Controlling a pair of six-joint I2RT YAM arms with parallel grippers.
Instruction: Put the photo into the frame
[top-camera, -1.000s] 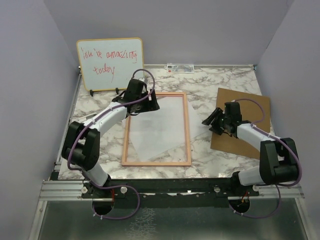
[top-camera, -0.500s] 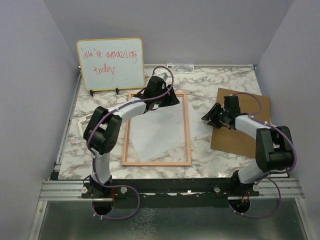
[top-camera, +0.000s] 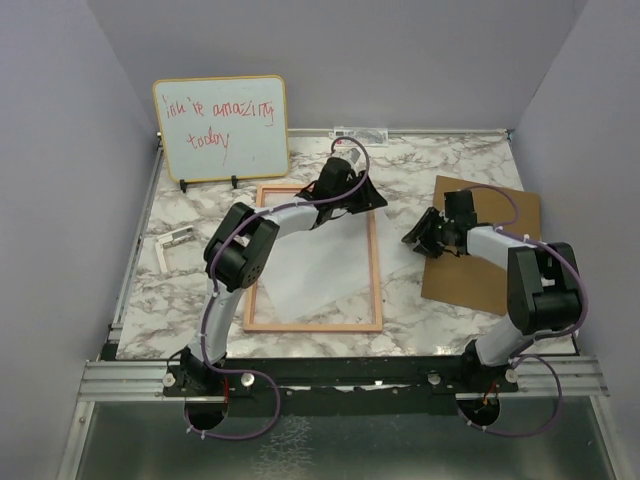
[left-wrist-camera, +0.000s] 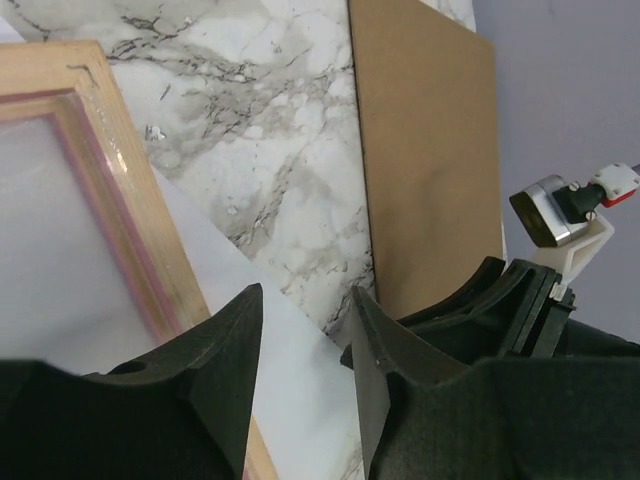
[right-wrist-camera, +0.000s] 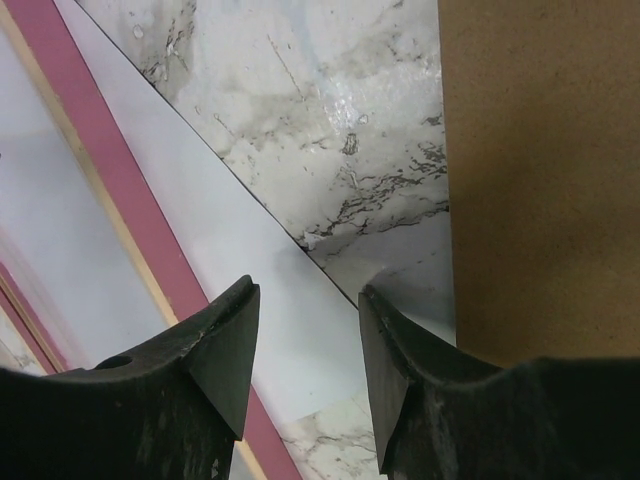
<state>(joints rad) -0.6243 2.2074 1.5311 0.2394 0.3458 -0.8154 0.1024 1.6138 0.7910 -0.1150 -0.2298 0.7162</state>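
Marble counter (top-camera: 420, 165) carries the frame (top-camera: 375, 280) below the left tool (top-camera: 376, 200), brown board (top-camera: 490, 275) below the right tool (top-camera: 412, 240), whiteboard (top-camera: 220, 125) left of both; photo (top-camera: 320, 270) corner between tools.

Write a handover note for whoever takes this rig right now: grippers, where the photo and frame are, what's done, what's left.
Left gripper: open, empty, above the frame's far right corner.
Right gripper: open, empty, above the part of the photo that sticks out towards the backing board.
Photo: white side up, crooked under the frame, sticking out past its right edge.
Frame: flat on the table; board lying to its right.
Done: photo laid under the frame.
Left: square it inside the border, fit the board.
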